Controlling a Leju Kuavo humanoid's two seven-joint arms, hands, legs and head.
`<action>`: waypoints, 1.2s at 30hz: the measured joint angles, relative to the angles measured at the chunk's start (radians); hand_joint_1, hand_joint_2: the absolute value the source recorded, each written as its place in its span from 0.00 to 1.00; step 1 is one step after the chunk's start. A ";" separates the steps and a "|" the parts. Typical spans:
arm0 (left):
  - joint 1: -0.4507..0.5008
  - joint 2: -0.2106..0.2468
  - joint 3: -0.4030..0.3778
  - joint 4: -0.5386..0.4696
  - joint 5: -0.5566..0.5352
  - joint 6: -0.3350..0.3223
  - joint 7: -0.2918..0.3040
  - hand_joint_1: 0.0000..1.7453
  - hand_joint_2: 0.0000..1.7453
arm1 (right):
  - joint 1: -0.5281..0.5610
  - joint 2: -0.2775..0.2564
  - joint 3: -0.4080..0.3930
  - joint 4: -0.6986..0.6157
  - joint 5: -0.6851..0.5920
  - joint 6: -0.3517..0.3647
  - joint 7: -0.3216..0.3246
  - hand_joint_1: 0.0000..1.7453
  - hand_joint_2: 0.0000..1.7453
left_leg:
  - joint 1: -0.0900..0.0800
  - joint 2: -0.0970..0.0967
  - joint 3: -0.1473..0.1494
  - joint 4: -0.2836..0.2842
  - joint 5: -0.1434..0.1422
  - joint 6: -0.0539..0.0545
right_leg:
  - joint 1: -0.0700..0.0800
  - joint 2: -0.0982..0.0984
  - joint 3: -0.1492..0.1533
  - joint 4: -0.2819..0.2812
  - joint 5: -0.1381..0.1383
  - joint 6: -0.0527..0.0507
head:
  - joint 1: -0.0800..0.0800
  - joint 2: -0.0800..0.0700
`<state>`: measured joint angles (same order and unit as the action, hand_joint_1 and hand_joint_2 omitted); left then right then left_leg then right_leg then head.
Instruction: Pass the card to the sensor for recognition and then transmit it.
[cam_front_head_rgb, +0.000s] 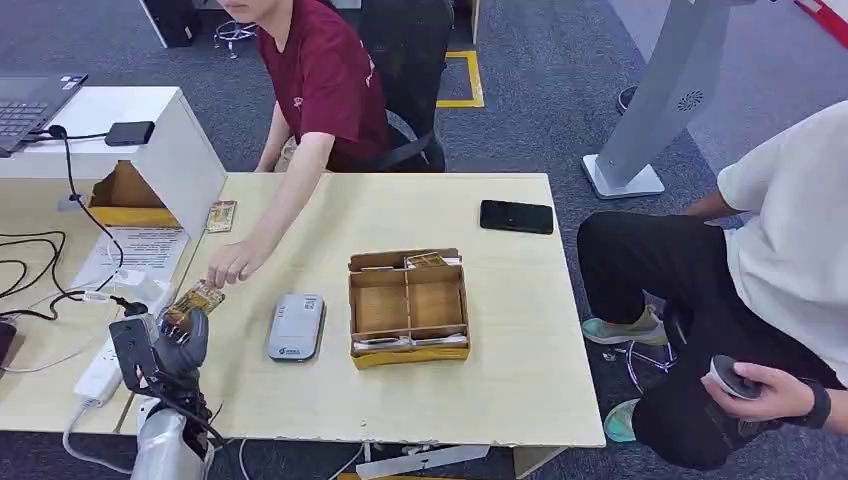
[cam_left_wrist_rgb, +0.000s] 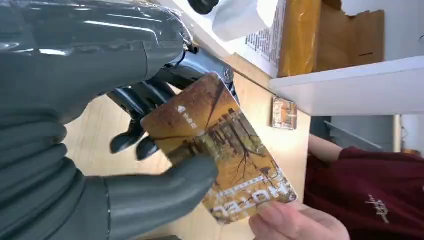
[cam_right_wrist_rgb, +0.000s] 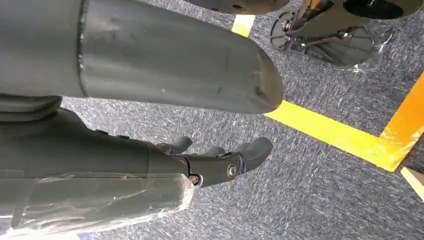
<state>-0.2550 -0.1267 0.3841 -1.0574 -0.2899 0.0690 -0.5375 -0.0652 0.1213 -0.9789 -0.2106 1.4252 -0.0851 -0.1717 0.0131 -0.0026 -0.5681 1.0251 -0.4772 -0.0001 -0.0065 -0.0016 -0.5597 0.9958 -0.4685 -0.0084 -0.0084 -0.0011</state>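
Here the card (cam_left_wrist_rgb: 220, 150) sits pinched between the thumb and dark fingers of the left hand (cam_front_head_rgb: 180, 335), above the near-left part of the table (cam_front_head_rgb: 520, 380). A person in a dark red shirt (cam_front_head_rgb: 325, 80) reaches across from the far side, and that person's hand (cam_front_head_rgb: 235, 265) meets the card's far edge; in the left wrist view the fingertips (cam_left_wrist_rgb: 295, 225) touch its free corner.

The risk, as I judge it, lies in this shared hold. If the left hand lets go before the person has a firm grasp, the card may drop to the table; if it clings while the person pulls, the card may bend or twist out of both holds. The thumb covers only one part of the card's face, so a sideways tug could swivel it.

The grey sensor (cam_front_head_rgb: 296, 326) lies flat just right of the left hand, apart from the card.

The right hand (cam_right_wrist_rgb: 225, 160) hangs above the carpet with fingers loosely apart and nothing in them.

Right of the sensor stands a shallow cardboard box (cam_front_head_rgb: 408, 305) with dividers. Its two middle compartments look bare; cards or slips lie in the far strip and along the near strip. A second card (cam_front_head_rgb: 221, 215) rests farther back, beside a white stand (cam_front_head_rgb: 185, 150).
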 joint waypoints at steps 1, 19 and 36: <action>0.000 0.000 0.000 -0.002 0.009 -0.005 -0.005 0.00 1.00 | 0.000 0.000 0.000 0.000 0.000 0.000 0.000 0.00 0.00 | 0.000 0.000 0.000 0.000 0.000 0.000 | 0.000 0.000 0.000 0.000 0.000 0.000 | 0.000 0.000; 0.000 -0.001 0.006 -0.009 0.029 -0.012 0.005 0.00 1.00 | 0.000 0.006 -0.011 0.000 0.005 -0.001 -0.002 0.00 0.00 | 0.000 0.000 0.000 0.000 0.000 0.000 | 0.000 0.000 0.000 0.000 0.000 0.000 | 0.000 0.000; 0.002 -0.001 0.006 -0.010 0.036 -0.013 0.018 0.00 1.00 | 0.000 0.006 -0.015 0.000 0.006 -0.001 -0.002 0.00 0.00 | 0.000 0.000 -0.001 0.000 0.000 0.000 | 0.000 0.000 -0.001 0.000 0.000 0.000 | 0.000 0.000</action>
<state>-0.2534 -0.1278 0.3899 -1.0670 -0.2541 0.0557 -0.5199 -0.0656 0.1270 -0.9937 -0.2106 1.4313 -0.0866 -0.1736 0.0131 -0.0026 -0.5687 1.0251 -0.4772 -0.0001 -0.0065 -0.0016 -0.5604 0.9958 -0.4685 -0.0084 -0.0084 -0.0011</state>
